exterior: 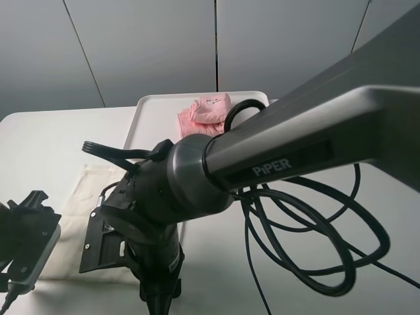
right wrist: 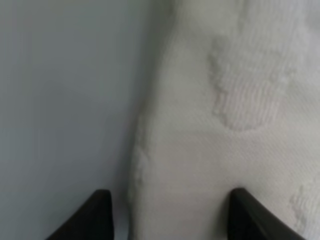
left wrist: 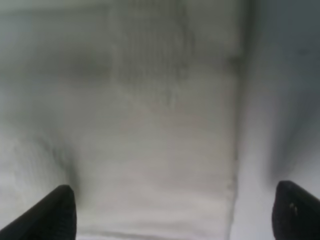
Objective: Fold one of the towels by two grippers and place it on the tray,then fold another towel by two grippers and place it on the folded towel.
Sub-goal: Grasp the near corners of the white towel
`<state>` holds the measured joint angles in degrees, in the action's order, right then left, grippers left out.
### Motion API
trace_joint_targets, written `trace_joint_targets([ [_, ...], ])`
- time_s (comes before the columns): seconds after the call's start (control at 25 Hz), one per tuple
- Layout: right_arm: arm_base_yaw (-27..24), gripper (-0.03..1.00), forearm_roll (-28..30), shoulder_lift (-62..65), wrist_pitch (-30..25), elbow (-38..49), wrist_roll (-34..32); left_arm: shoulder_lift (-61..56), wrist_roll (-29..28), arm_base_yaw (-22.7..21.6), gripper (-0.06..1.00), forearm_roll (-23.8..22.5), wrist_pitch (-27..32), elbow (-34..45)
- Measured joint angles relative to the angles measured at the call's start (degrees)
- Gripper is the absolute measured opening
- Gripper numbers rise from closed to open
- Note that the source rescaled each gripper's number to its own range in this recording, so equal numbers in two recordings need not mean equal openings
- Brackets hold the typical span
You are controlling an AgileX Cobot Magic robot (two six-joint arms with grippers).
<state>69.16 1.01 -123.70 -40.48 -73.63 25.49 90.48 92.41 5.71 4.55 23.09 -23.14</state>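
One white table [exterior: 39,138] carries the cream towel [exterior: 85,190] lying flat, the white tray [exterior: 154,108] behind it holding the folded pink towel [exterior: 207,115], then left gripper [left wrist: 175,220] wide open and right gripper [right wrist: 170,215] half open, each straddling a cream towel edge, gripping nothing.

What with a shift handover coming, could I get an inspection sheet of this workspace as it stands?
Surface: white table, partly hidden by the right arm close to the camera.
Job's things: pink towel folded into a bundle on the tray; cream towel lying flat on the table, not yet folded.
Clutter: nothing seen.
Grippers: left gripper open wide over the cream towel's edge; right gripper with jaws apart, astride a towel edge, no grip seen.
Cables: black cables looped over the table on the right.
Surroundings: grey panelled wall behind.
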Motion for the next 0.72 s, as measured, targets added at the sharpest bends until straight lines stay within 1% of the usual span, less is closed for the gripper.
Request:
trace_joint_targets([
  [0.16,0.0,0.55,0.3,0.0,0.0,0.0,0.0,0.1,-1.3,0.1,1.0,-4.0,0.7,1.4],
  [0.24,0.0,0.55,0.3,0.0,0.1,0.0,-0.1,0.2,-2.8,0.1,1.0,-5.0,0.9,1.7],
  [0.4,0.0,0.55,0.5,0.0,0.1,0.0,-0.7,0.7,-3.9,0.1,1.0,-5.9,0.8,1.7],
  [0.72,0.0,0.55,0.7,0.0,0.1,0.0,-1.0,1.8,-5.5,0.1,1.0,-6.6,-1.9,1.7],
])
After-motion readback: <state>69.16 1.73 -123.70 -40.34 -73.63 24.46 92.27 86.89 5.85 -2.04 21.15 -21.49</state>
